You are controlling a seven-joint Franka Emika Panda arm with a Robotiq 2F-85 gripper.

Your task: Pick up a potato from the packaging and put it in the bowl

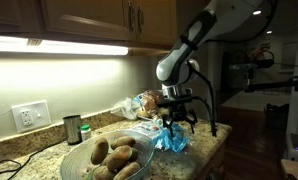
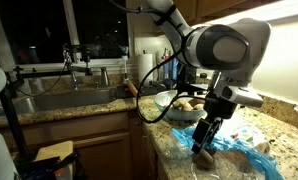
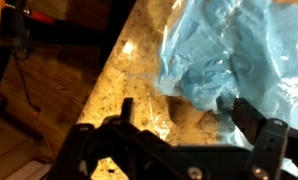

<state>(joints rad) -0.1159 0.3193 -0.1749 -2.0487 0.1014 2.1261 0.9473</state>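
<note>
Nearest the wrist camera we record the end effector, its jaws spread wide and holding nothing. It hangs over the edge of the packaging, a bright blue thin film, crumpled and wrinkled, lying slack on the speckled granite desk. Its surface is too blurred for us to read. In an exterior view the packaging has its long axis along the desk's front edge. The bowl, of clear glass, stands just beside it and holds potatoes.
</note>
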